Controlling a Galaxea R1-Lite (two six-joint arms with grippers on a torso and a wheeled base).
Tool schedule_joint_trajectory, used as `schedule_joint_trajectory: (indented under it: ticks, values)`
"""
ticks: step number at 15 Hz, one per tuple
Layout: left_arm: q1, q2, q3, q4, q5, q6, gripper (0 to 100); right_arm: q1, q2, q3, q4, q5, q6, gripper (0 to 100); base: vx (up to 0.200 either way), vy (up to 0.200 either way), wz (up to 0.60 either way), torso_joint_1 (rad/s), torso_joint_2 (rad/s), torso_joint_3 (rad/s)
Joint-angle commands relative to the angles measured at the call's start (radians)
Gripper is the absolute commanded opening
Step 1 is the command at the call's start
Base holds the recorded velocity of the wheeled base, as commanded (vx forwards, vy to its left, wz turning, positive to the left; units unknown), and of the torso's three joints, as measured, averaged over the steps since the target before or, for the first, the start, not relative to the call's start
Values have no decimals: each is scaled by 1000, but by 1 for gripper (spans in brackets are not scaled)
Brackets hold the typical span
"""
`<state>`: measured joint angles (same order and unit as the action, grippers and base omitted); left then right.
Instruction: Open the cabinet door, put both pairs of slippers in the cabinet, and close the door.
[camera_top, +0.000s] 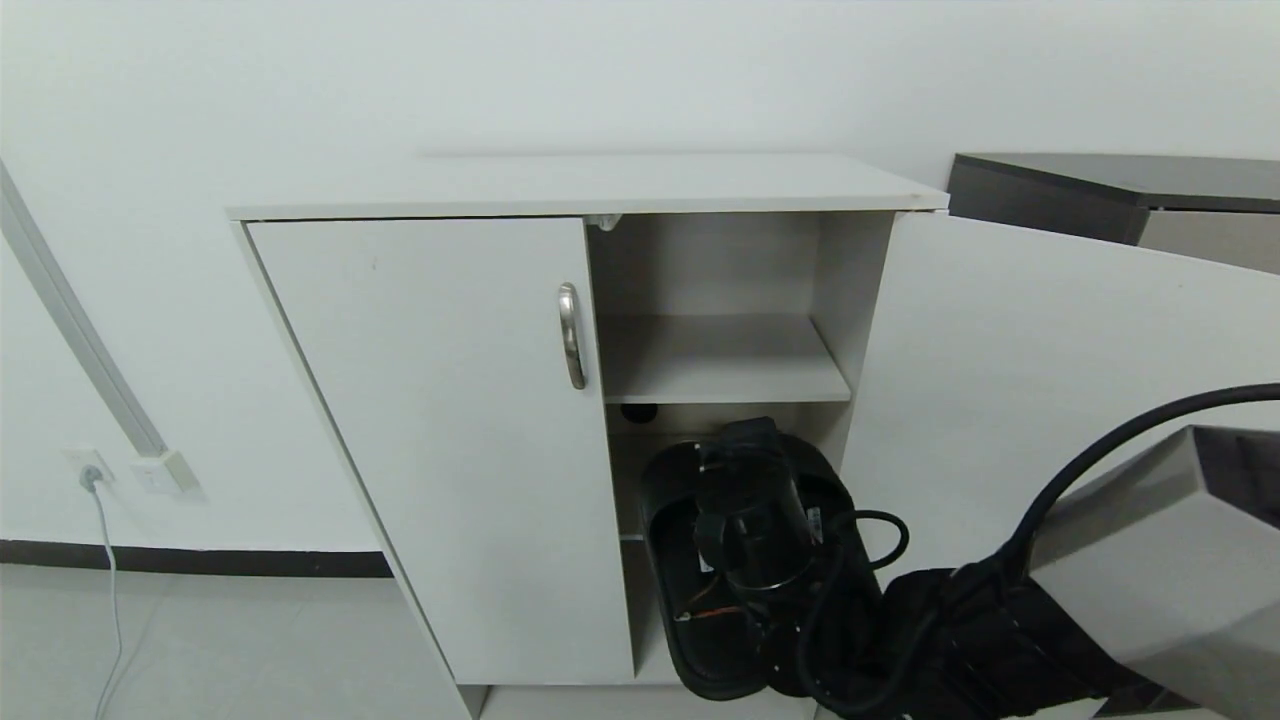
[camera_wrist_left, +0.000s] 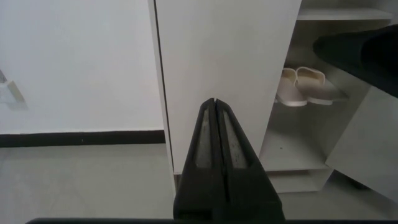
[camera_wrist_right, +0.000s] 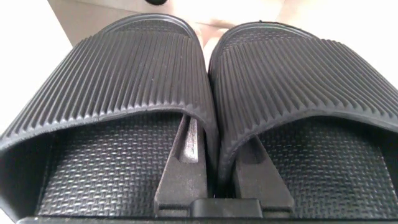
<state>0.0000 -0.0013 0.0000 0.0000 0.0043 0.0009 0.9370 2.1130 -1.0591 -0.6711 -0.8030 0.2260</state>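
Black slippers (camera_top: 668, 560), long axis near-to-far, at the open cabinet (camera_top: 600, 185).
Right gripper (camera_top: 745, 520) clenched their inner straps, the opening lying straight beyond; left gripper (camera_wrist_left: 214, 134), pinched together and empty, stood farther left.

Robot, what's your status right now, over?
Right gripper shut on black slippers at the open cabinet. Left gripper shut, empty. Pale slippers already inside. Nothing seen in the way.

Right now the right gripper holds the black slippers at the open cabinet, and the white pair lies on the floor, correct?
No: the white pair lies inside the cabinet, not on the floor, as the left wrist view shows. The right gripper does hold the black slippers.
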Motion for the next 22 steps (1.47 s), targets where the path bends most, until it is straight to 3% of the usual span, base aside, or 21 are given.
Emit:
schedule_joint_trajectory:
  ticks: [1,3,16,22]
  values:
    - [0,1,0,0,0,-1,0,-14,5,-142,119,-12,36,0,0,0,0,0,0,0]
    - [0,1,0,0,0,-1,0,-21,-16,-211,202,-67,47,0,0,0,0,0,0,0]
    - [0,1,0,0,0,1,0,-7,-79,-194,205,-70,41,0,0,0,0,0,0,0]
    - [0,1,0,2,0,2,0,-6,-88,-191,206,-70,41,0,200,0,0,-1,2,10]
